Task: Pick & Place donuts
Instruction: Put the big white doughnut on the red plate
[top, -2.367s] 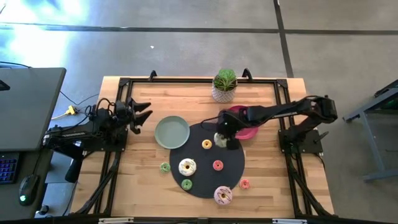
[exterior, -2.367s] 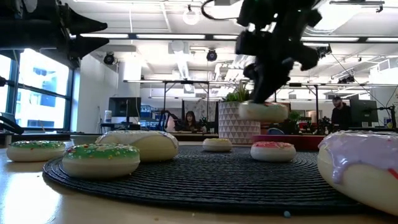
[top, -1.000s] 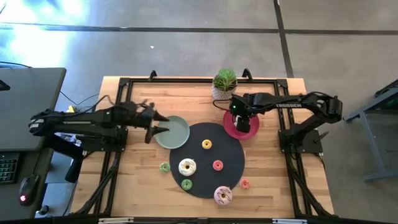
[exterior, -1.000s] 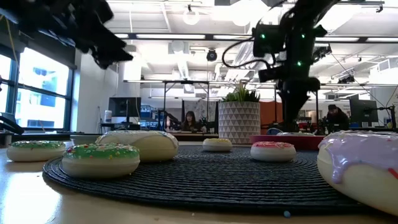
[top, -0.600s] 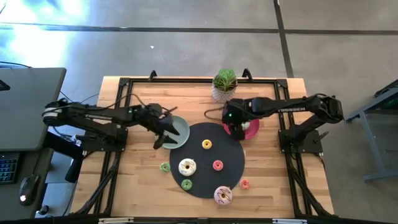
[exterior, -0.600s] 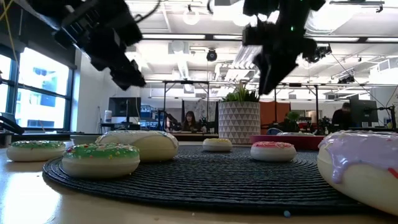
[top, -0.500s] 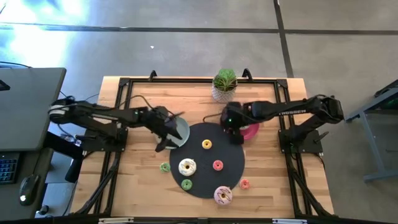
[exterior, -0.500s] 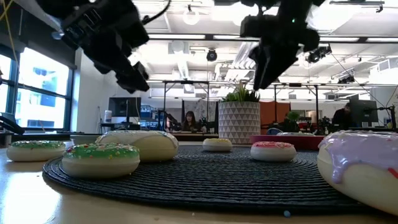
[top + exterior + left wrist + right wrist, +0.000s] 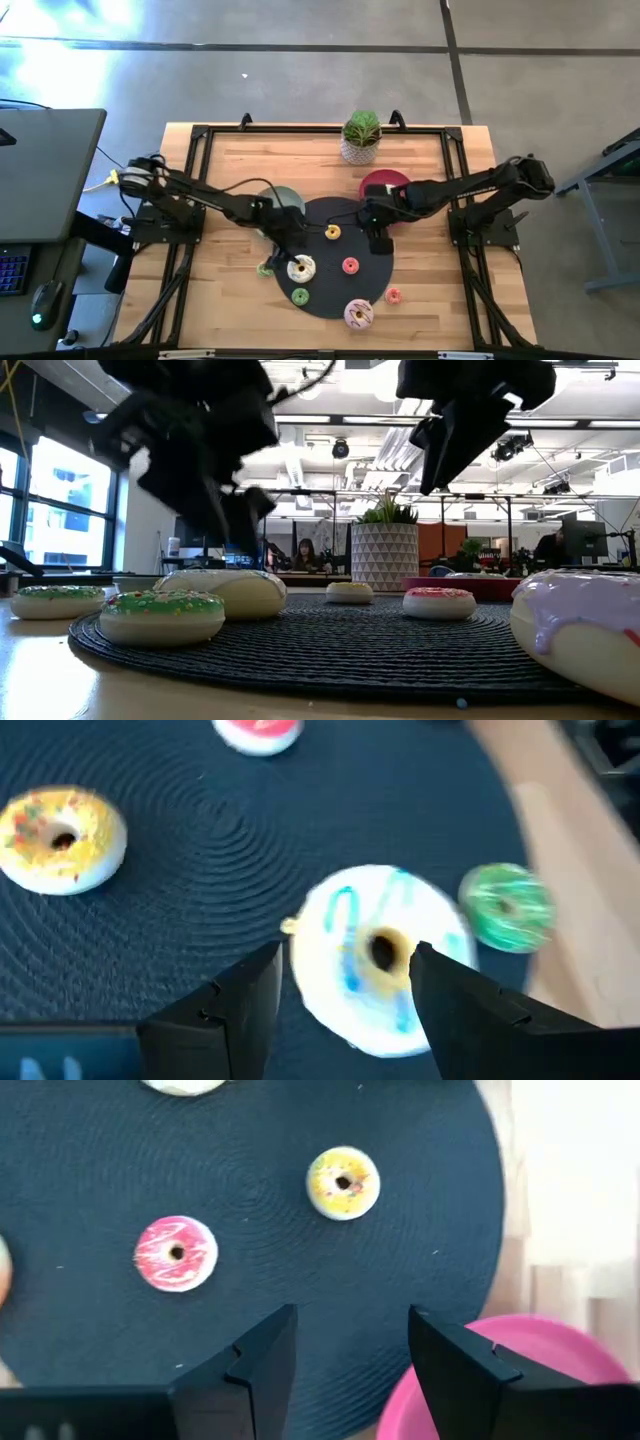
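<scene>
Left wrist view: left tool (image 9: pixel 345 970) was spread, fingers either side of the white donut (image 9: pixel 380 958), w/ blue icing squiggles, lying flat on the dark round mat (image 9: pixel 180 840). Contact w/ the fingers can't be told. Just beside it, at the mat's edge, sat a small green donut (image 9: pixel 507 906); farther off on the mat a yellow donut (image 9: pixel 62 837) w/ sprinkles and a red donut (image 9: pixel 258 732).

High view: right tool (image 9: pixel 375 232) hung over the mat's right part, near the pink plate (image 9: pixel 383 185); its wrist view showed the fingers apart, nothing between them. Pink-iced donut (image 9: pixel 359 314) lay at the mat's near edge, an orange donut (image 9: pixel 394 295) on the bench (image 9: pixel 440 290) beside it, another green donut (image 9: pixel 265 268) off the mat's left. Sage plate (image 9: pixel 285 196) was partly hidden under the left arm.
</scene>
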